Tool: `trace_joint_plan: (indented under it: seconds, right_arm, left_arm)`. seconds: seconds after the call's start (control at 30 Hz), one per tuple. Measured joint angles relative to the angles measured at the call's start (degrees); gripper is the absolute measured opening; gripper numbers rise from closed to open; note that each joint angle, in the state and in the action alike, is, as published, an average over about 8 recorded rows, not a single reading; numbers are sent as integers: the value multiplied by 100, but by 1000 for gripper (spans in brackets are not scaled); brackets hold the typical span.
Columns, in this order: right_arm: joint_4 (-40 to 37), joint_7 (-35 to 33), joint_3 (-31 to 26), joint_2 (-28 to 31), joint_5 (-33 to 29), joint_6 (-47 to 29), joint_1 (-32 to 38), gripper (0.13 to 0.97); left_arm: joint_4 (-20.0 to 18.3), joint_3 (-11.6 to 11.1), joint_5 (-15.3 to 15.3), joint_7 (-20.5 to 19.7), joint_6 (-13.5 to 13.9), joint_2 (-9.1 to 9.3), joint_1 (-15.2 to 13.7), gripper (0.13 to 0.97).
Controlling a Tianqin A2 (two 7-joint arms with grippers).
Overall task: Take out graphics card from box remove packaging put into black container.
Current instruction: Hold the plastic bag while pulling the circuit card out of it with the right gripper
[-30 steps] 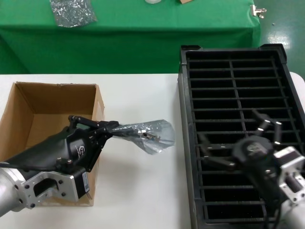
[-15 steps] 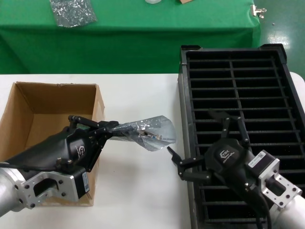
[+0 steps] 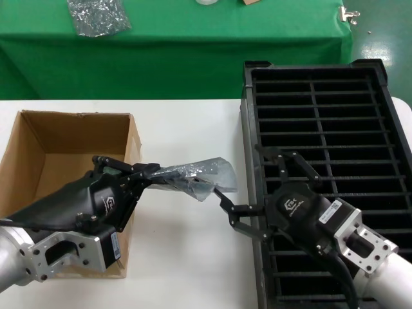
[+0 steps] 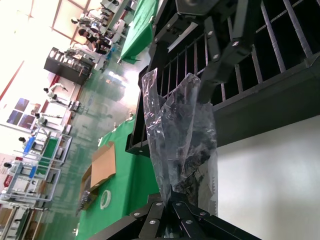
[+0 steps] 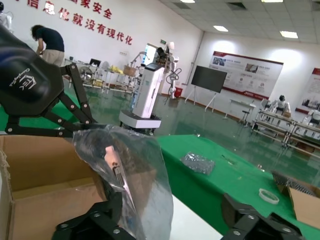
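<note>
My left gripper (image 3: 152, 171) is shut on one end of the packaging (image 3: 198, 176), a shiny translucent bag held in the air between the box (image 3: 71, 149) and the black container (image 3: 322, 116). A dark shape inside the bag is the graphics card (image 3: 193, 184), also seen as a dark patch (image 4: 192, 165) in the left wrist view just past my left gripper (image 4: 170, 201). My right gripper (image 3: 239, 172) stands open at the bag's free end, one finger below it and one beyond it. In the right wrist view the bag (image 5: 131, 170) lies between the spread fingers of my right gripper (image 5: 170, 226).
The brown box sits on the white table (image 3: 187, 257) at the left, under my left arm. The black slotted container fills the right side. A smaller crumpled silver bag (image 3: 96, 16) lies on the green table (image 3: 193, 45) behind.
My right gripper has swung left from over the black container to the bag's free end, its fingers still spread. The left gripper and the bag have hardly moved.
</note>
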Motion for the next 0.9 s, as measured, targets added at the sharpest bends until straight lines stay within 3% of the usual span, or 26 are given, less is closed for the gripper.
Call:
trace_joint_plan:
  seconds: [0.13,0.33,0.7,0.9]
  right_arm:
    - [29,-11,-45,14,3,-66,84,695]
    - [144,-34,-31,173,104,-262,96,533]
    - [511,-177,346,726,564,-727,-299,298]
    - [577,-209,428,857,641,-810,-375,269]
  left_arm:
    - [0,0,0,0,0,0,0,140]
    - [0,0,0,0,0,0,0,140]
    - [0,0,0,0,0,0,0,140]
    - [0,0,0,0,0,0,0,140]
